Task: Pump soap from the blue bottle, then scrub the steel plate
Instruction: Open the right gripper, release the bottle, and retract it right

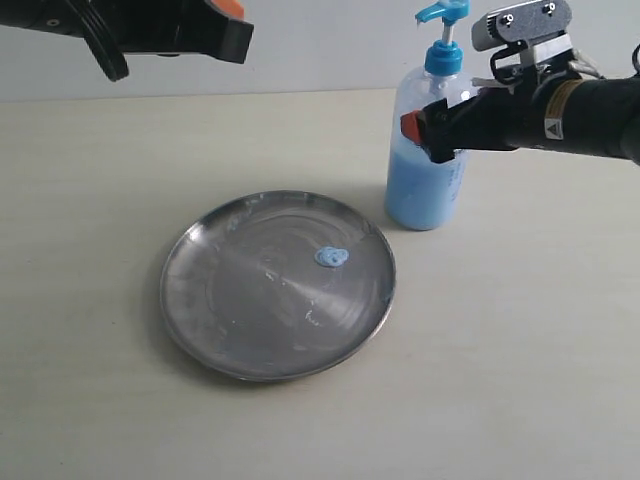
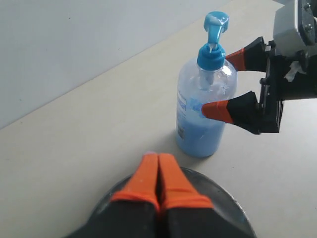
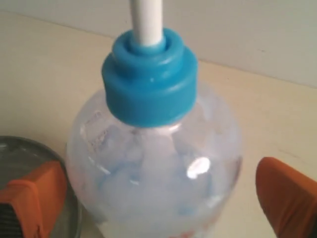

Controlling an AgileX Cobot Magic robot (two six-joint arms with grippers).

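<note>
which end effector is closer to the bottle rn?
Right. The right end effector straddles the bottle, a finger on each side. The left end effector is shut, above the plate, apart from the bottle.

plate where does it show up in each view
Exterior: plate, centre, just left of the bottle.
Left wrist: dark arc showing behind the shut left hand.
Right wrist: grey sliver beside the bottle.
Shared landmark: the bottle's blue collar.
</note>
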